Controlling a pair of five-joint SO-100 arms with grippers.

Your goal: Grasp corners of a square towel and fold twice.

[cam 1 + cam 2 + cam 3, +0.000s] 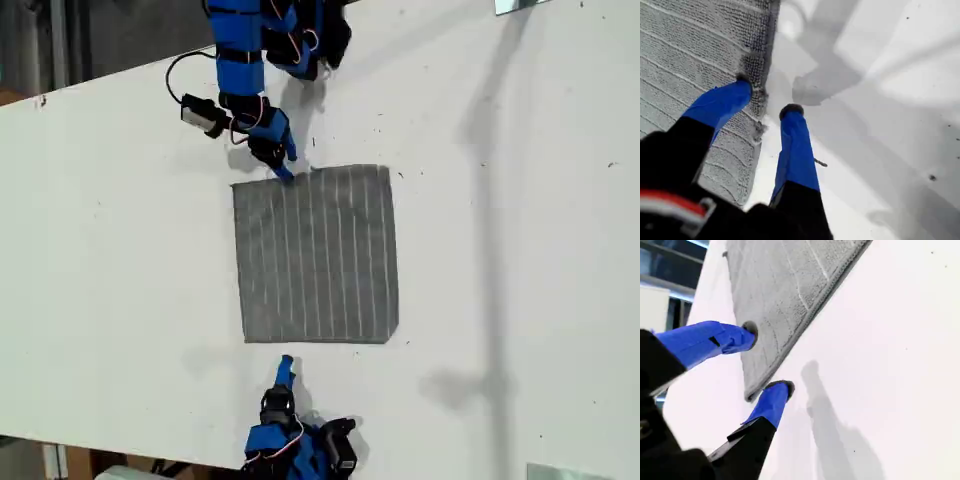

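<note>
A plain white table [520, 250] fills the exterior view, with the towel [316, 255] lying flat and unfolded near its middle, stripes running from the near edge to the far edge. At the far side, the first gripper [283, 165] comes down on the towel's far edge, close to the corner [238, 186] on the exterior view's left. At the near side, the second gripper [285, 365] points at the towel's near edge and appears just short of it, not far from the near corner [248, 338] on that same side. This view is too distant to show how either claw stands. The first wrist view shows it for the first gripper [767, 95]: the jaws are spread astride the hem, one blue finger [720, 102] pressing its tip on the towel [685, 45], where the cloth puckers slightly, the other finger [796, 150] on bare table just beside the edge, among arm shadows. The second wrist view shows the second gripper [766, 359] spread too, holding nothing. One finger [715, 340] hangs over the towel [785, 300], the other [771, 402] sits on the table side, and the towel's edge runs between them. Whether either tip touches the cloth cannot be told.
</note>
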